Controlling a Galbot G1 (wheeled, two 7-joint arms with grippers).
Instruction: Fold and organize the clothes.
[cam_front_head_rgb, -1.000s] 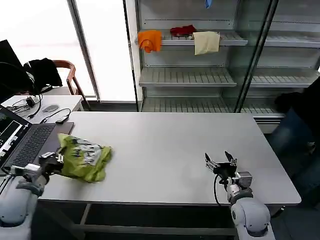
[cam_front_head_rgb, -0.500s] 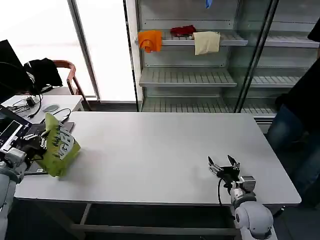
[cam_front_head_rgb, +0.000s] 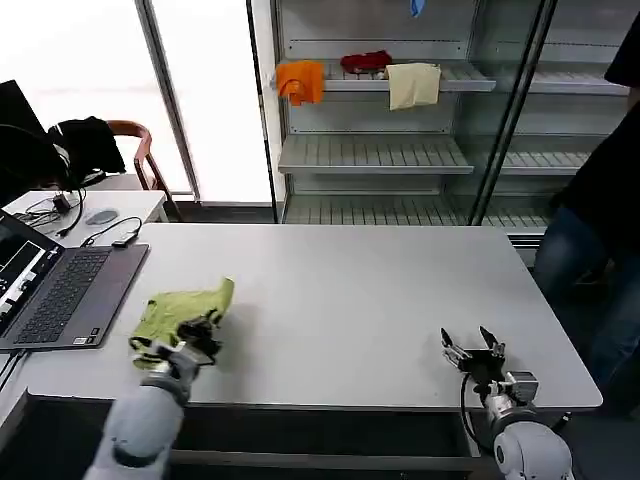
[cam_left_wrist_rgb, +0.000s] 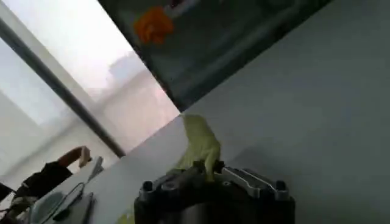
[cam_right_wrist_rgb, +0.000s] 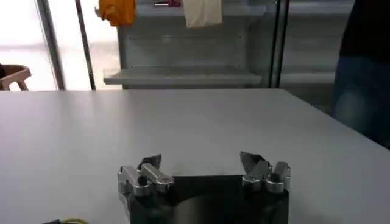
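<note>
Nearest the robot, at the front edge of the table (cam_front_head_rgb: 350, 290), the left gripper (cam_front_head_rgb: 197, 334) is seen low on the left side, its fingers closed on the near edge of the lime T-shirt (cam_front_head_rgb: 178, 308). In the left wrist view the fabric is pinched between the jaws and rises from them in a thin tongue (cam_left_wrist_rgb: 200, 145).

One T-shirt is counted. It lies bunched on the tabletop at front left, just beside the laptop (cam_front_head_rgb: 58, 292). Its long axis runs roughly left to right, with one corner turned up and pointing toward the far right.

The right gripper (cam_front_head_rgb: 473, 349) is held just above the table near the front right edge, well apart from the shirt. Its jaws are spread wide and nothing is held between them; two separated fingers (cam_right_wrist_rgb: 148, 171) are shown in the right wrist view.

Farther back, three cloths are counted on an upper shelf: one orange cloth (cam_front_head_rgb: 300, 80), one red cloth (cam_front_head_rgb: 366, 61) and one cream cloth (cam_front_head_rgb: 413, 85).
</note>
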